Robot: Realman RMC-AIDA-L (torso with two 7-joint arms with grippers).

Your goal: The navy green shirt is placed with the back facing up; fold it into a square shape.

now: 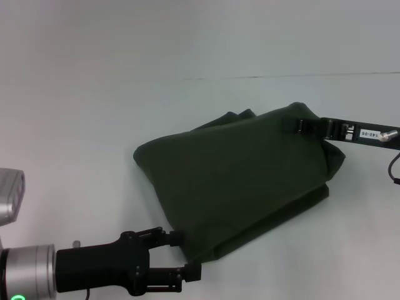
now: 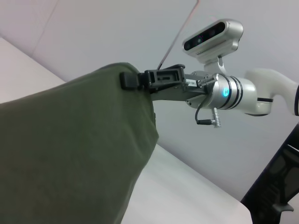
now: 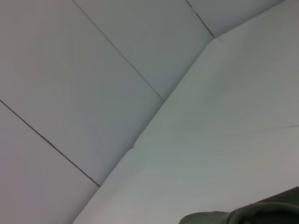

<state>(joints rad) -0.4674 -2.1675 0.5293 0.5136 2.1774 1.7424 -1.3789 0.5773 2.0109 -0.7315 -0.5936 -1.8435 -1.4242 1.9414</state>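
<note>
Head view: we see navy green shirt (image 1: 240, 178) bunched mid-tabletop (image 1: 94, 112), held up by right arm only. Left pincer (image 1: 185, 255) at near-left corner, fingers open at shirt hem. Right pincer (image 1: 299, 124) at far-right corner, clamped tight on fabric edge.

Left wrist view: shirt (image 2: 70, 154) fills near side, draped taut. Right pincer (image 2: 128, 80) pinching its upper corner, jaws closed on cloth; wrist camera (image 2: 213, 38) above arm.

Right wrist view: only shirt edge (image 3: 247, 215) over white tabletop (image 3: 224, 140); we can't see fingers here.
</note>
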